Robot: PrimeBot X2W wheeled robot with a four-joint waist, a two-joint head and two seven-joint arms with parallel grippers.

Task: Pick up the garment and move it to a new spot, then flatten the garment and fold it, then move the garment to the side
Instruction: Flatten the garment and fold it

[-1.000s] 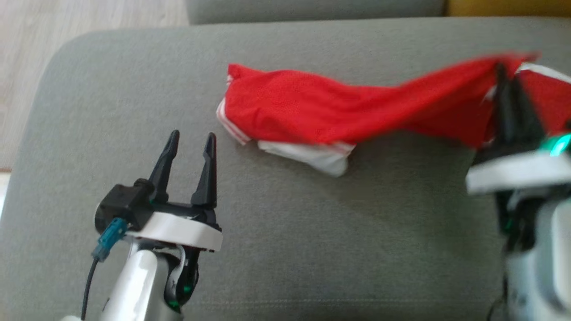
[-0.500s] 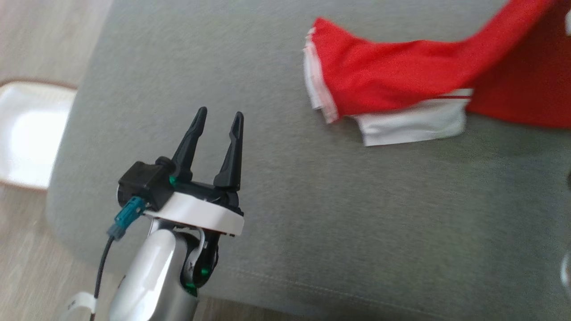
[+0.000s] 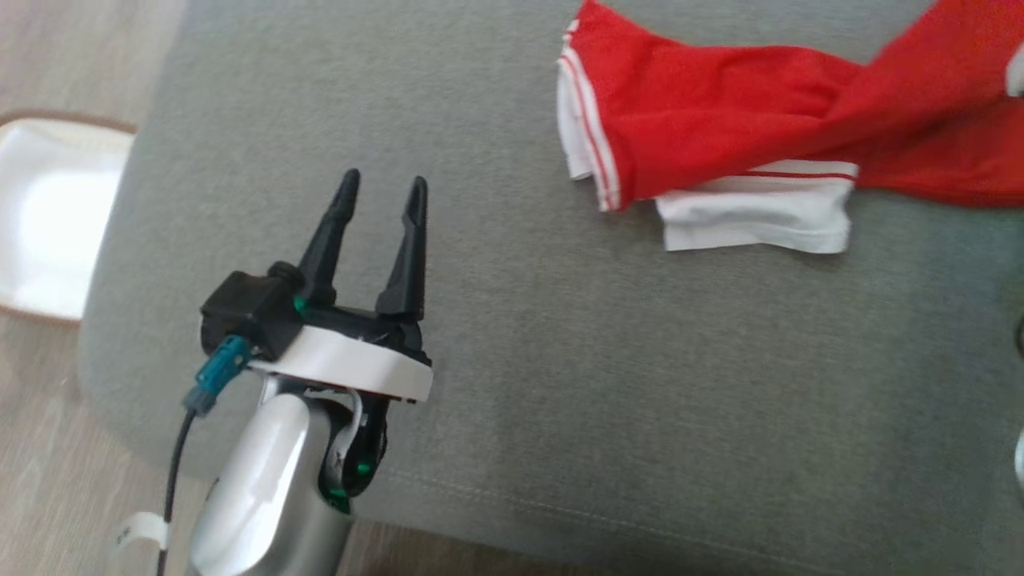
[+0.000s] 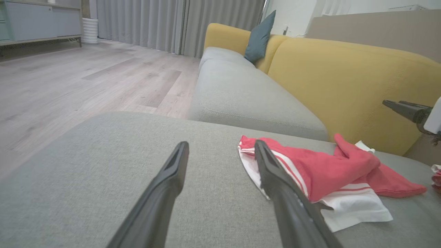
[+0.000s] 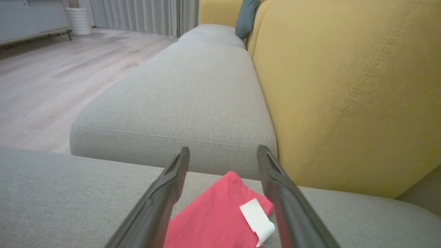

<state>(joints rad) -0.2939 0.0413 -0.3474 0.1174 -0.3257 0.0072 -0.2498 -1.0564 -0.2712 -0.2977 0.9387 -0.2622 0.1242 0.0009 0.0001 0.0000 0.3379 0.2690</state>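
Observation:
A red garment (image 3: pixel 720 128) with white striped trim lies crumpled on the grey sofa cushion (image 3: pixel 560 384), and its white hem (image 3: pixel 752 216) pokes out below. My left gripper (image 3: pixel 383 182) hovers open over bare cushion, left of the garment and apart from it. In the left wrist view the garment (image 4: pixel 327 168) sits just right of my left gripper (image 4: pixel 221 144). My right gripper (image 5: pixel 223 150) is open above the garment's right end (image 5: pixel 213 213), where a white label (image 5: pixel 256 217) shows. The same right gripper (image 4: pixel 387 103) juts in from the right of the left wrist view.
The yellow sofa backrest (image 4: pixel 344 86) rises behind the cushion, with a teal pillow (image 4: pixel 260 36) farther along. A second grey cushion (image 5: pixel 186 89) adjoins. A white tray (image 3: pixel 48 216) sits on the wooden floor (image 4: pixel 69 79) off the cushion's left edge.
The head camera has swung left and down. My right gripper held the garment's right end lifted a second ago; the garment now lies slack on the cushion and that gripper is open.

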